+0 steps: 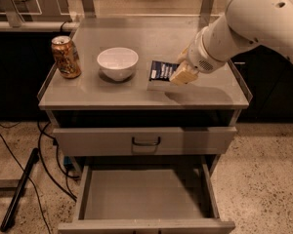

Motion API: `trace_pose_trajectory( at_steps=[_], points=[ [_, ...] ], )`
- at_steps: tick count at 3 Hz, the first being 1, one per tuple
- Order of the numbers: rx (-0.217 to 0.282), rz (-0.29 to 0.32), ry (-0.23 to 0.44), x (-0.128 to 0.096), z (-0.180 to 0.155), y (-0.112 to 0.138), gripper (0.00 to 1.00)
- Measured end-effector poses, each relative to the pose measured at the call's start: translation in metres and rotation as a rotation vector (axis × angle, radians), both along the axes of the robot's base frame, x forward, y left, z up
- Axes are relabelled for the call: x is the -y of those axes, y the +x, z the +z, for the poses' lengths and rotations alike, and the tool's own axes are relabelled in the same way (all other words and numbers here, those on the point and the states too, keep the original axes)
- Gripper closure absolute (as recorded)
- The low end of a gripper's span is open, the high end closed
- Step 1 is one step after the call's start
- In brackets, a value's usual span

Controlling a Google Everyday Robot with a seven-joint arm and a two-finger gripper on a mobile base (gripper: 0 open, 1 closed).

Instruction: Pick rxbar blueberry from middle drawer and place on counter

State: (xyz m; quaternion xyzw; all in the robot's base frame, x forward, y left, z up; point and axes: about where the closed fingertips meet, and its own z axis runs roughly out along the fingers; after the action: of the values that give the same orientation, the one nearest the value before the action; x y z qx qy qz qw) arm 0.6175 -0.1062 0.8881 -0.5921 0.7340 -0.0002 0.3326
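Nearest us, the open drawer (141,204) stands pulled out below a closed drawer front (195,140). Above, over the right half of the counter (136,95), the gripper (179,75) is clamped on the right end of the blue snack bar (162,70). We cannot tell whether the bar touches the surface. A white bowl (117,62) sits to its left, and a can (66,56) is further left.

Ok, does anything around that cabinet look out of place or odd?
Nothing spilled or damaged. The middle drawer stands pulled out and empty. The gripper, over the counter, holds the rxbar blueberry beside the upright bowl.
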Motion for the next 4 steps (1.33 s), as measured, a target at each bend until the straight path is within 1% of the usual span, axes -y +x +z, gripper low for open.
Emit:
trace_pose_trajectory(
  at_steps=[1, 2, 4],
  points=[
    [-0.059, -0.043, 0.039, 0.009, -0.011, 0.007, 1.00],
    [-0.097, -0.062, 0.062, 0.013, -0.021, 0.009, 1.00],
    [-0.169, -0.074, 0.097, 0.016, -0.047, 0.009, 1.00]
  ],
)
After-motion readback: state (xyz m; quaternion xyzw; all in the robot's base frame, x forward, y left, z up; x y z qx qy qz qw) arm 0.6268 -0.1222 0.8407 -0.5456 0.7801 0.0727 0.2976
